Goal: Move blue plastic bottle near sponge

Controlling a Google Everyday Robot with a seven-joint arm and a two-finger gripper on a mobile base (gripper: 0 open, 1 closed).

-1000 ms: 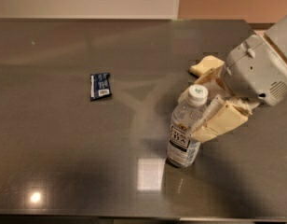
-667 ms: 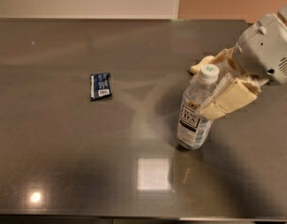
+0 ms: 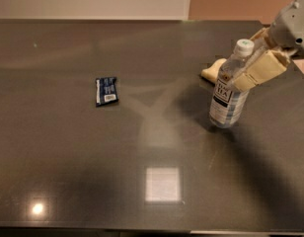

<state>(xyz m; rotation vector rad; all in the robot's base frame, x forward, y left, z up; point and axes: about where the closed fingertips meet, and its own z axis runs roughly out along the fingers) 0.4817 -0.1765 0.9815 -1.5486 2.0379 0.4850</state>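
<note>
Two beige fingers [image 3: 263, 69] of my gripper [image 3: 242, 63] clamp the upper part of the bottle [image 3: 227, 100], which is upright at the right of the frame, just in front of the sponge [image 3: 213, 71] on the dark table [image 3: 68, 172]. One small blue packet [image 3: 106, 91] lies well apart, left of centre.

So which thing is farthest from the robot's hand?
The dark-blue packet, lying flat alone left of centre. The gripper at the right edge grips the blue plastic bottle, with the sponge just behind it.
</note>
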